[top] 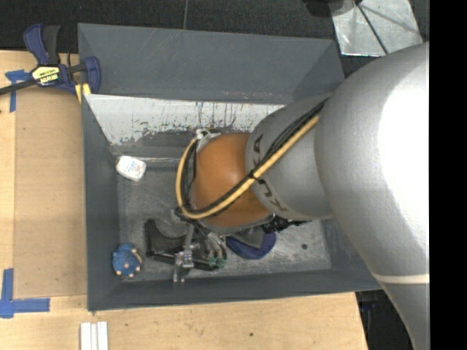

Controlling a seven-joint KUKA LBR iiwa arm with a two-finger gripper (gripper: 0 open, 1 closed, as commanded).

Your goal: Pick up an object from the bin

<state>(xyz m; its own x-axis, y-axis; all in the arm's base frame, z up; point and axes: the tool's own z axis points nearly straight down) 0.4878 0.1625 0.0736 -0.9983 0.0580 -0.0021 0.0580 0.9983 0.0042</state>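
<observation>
The thing nearest our end effector (184, 262) is a black angular object (155, 238) lying on the bin floor toward the near-left corner, just left of the tool. We cannot say it is held. The orange wrist cover (219, 181) and its cables (284, 148) hide the working end, so we cannot tell whether the end effector is wide or narrow, or whether it touches the black piece.

Just to the right, partly under the arm, lies a dark blue rounded object (252, 245). A small blue figure (125, 261) sits by the left wall near the black piece, and a white tag-like item (131, 168) lies well apart toward the far left.

To do this step well, we judge we should centre over one thing alone, stay clear of the bin (98, 195) wall and the blue neighbours, and close only once squarely astride it.
</observation>
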